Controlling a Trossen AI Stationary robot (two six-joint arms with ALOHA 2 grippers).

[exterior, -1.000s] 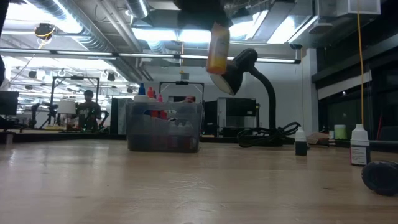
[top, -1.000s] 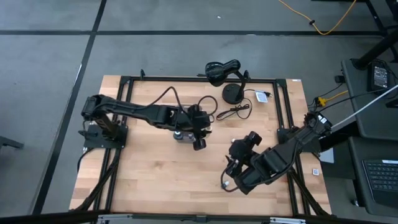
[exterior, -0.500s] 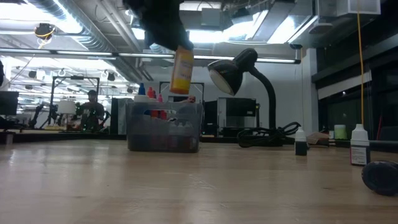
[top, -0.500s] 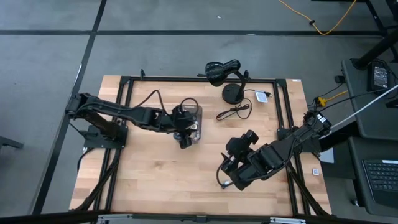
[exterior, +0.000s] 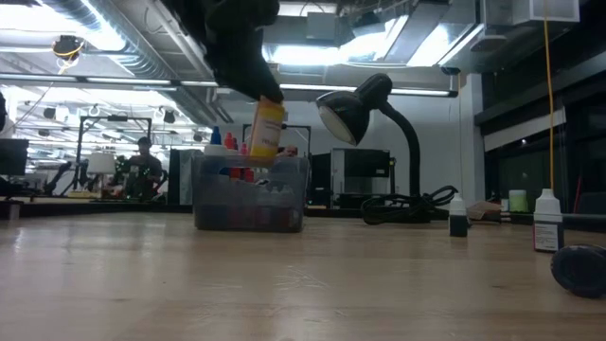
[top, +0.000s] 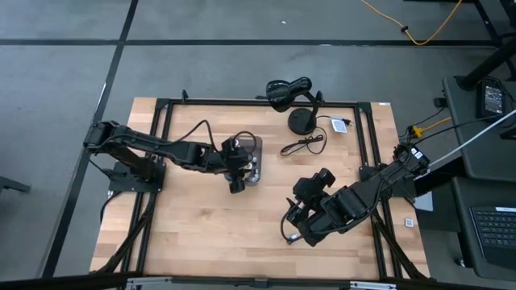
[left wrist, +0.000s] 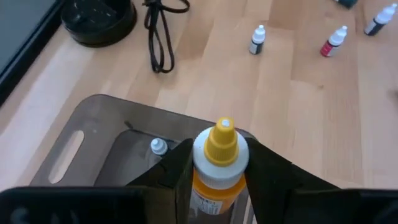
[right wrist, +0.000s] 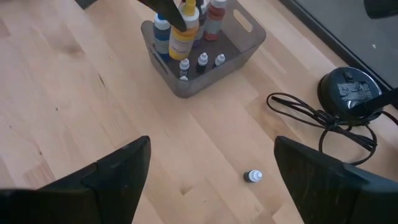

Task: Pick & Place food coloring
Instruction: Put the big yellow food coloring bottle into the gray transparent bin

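Note:
My left gripper hangs over the gray tray and is shut on a food coloring bottle with a yellow cap and an orange body. In the low view the bottle has its lower end at about the height of the tray's rim. Several more bottles stand upright inside the tray. My right gripper waits open above the near right of the table, over one small loose bottle that lies on the wood. My left gripper pinches the bottle's upper body, just below the yellow cap, between its two fingers. The fingers slant down from the table's left side. The bottle sits nearly upright, cap up, its lower end about level with the tray's rim.
A black desk lamp with a round base and a loose cable stands at the far side. Small dropper bottles stand on the wood to the tray's right. The near left of the table is bare wood.
My left gripper has carried the bottle toward the table's left edge and down, from beside the tray's right end to over the tray. The bottle has stayed in the hold, close to upright.

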